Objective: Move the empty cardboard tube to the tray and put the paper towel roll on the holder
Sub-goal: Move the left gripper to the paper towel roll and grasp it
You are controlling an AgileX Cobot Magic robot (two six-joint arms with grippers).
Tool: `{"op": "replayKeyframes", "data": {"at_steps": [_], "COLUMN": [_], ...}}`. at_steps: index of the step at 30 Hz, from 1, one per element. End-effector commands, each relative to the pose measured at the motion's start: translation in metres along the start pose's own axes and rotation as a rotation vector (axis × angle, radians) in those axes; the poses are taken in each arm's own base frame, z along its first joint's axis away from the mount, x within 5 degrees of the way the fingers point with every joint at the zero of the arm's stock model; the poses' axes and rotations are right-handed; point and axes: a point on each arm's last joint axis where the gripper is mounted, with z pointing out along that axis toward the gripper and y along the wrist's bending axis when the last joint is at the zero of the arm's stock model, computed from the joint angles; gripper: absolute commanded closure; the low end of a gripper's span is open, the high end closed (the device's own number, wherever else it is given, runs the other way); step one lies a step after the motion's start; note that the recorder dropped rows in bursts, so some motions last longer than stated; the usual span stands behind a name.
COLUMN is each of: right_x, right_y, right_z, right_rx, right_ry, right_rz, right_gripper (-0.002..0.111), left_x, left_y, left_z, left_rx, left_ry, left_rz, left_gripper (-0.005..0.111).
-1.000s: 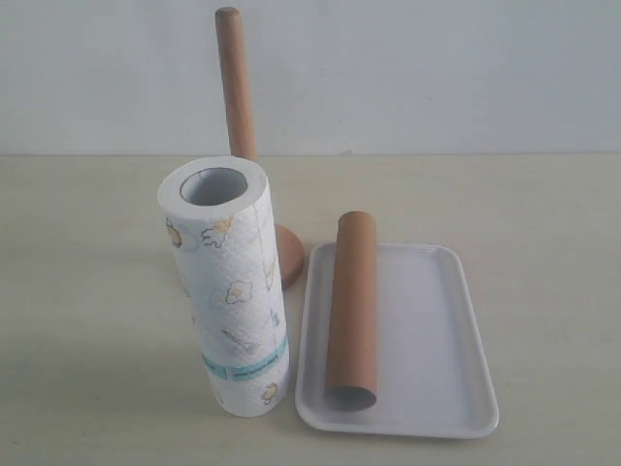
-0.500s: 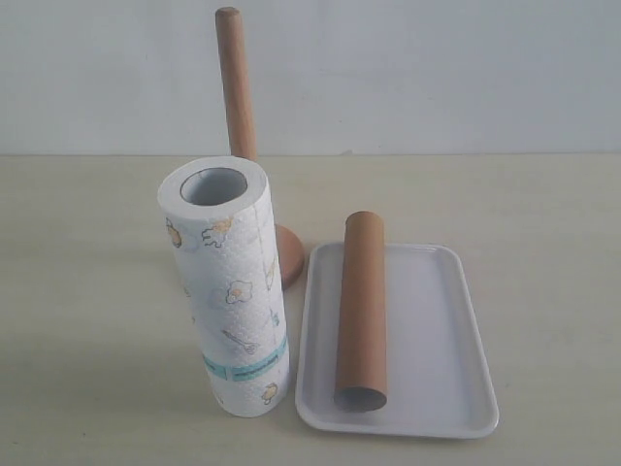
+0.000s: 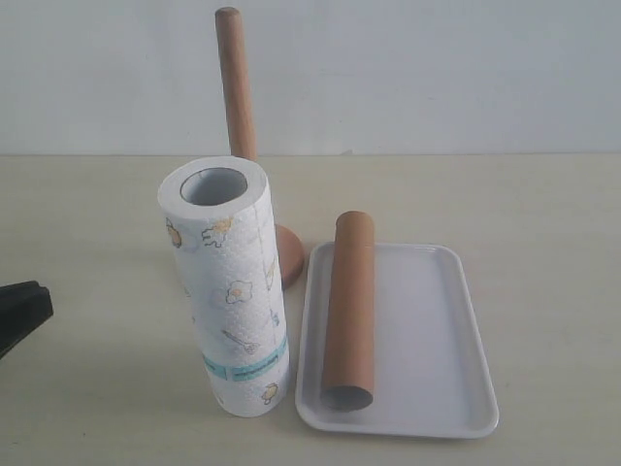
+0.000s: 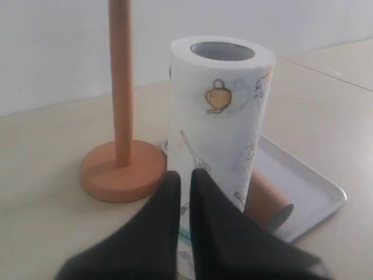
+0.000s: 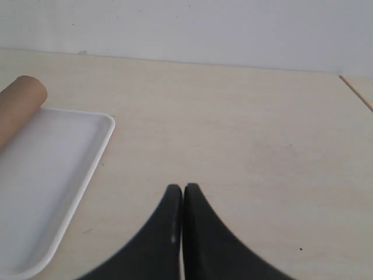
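The paper towel roll (image 3: 228,291) stands upright on the table, in front of the wooden holder (image 3: 236,87). The empty cardboard tube (image 3: 349,311) lies lengthwise in the white tray (image 3: 437,330), along its left side. My left gripper (image 3: 21,313) shows at the left edge, well apart from the roll. In the left wrist view the gripper (image 4: 185,177) has its fingers a narrow gap apart with nothing between them; the roll (image 4: 221,111), holder (image 4: 120,87), tube (image 4: 265,201) and tray (image 4: 312,189) lie ahead. My right gripper (image 5: 183,188) is shut and empty over bare table, beside the tray (image 5: 52,175) and tube (image 5: 20,102).
The holder's round base (image 3: 290,254) sits just behind the roll and touches or nearly touches the tray's far left corner. A pale wall stands behind the light wooden table (image 3: 543,214).
The tube rolled slightly right in the tray, then back left. My left gripper has come into the exterior view at the left edge.
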Motion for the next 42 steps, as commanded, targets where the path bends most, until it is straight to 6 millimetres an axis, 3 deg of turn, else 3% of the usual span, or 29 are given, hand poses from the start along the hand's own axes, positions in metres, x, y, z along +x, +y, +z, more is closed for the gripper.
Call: {"op": "replayKeyframes", "data": {"at_steps": [1,8,11,13,18,23,29,35,39,42], "right_x": [-0.001,-0.001,-0.001,-0.001,-0.001,-0.001,-0.001,-0.001,-0.001,-0.001], "right_y": [0.0,0.0,0.0,0.0,0.0,0.0,0.0,0.0,0.0,0.0], "right_z": [0.0,0.0,0.0,0.0,0.0,0.0,0.0,0.0,0.0,0.0], "right_rx": [0.007,0.007,0.007,0.007,0.007,0.007,0.007,0.007,0.007,0.007], "right_ry": [-0.005,-0.005,-0.005,-0.005,-0.005,-0.005,-0.005,-0.005,-0.005,-0.005], "right_rz": [0.001,0.001,0.001,0.001,0.001,0.001,0.001,0.001,0.001,0.001], "right_gripper": [0.108,0.108,0.108,0.108,0.108,0.108,0.108,0.108,0.108,0.108], "left_x": [-0.001,-0.002,-0.002,-0.002,-0.003,-0.008,-0.003,0.004,0.012,0.024], "left_y": [-0.004,-0.007,-0.008,-0.009,-0.01,-0.018,-0.012,0.005,0.007,0.015], "left_z": [0.002,0.001,0.002,0.003,0.007,0.008,0.015,0.034,0.048,0.059], "left_rx": [0.053,0.084,0.098,0.123,0.179,0.288,0.259,0.193,0.291,0.262], "left_ry": [-0.013,-0.02,-0.022,-0.022,-0.036,-0.094,-0.081,-0.096,-0.139,-0.103], "left_rz": [-0.037,-0.031,-0.034,-0.044,-0.114,-0.099,0.038,0.08,0.079,0.041], "left_gripper": [0.101,0.101,0.092,0.074,-0.003,-0.001,-0.001,-0.001,-0.001,-0.001]}}
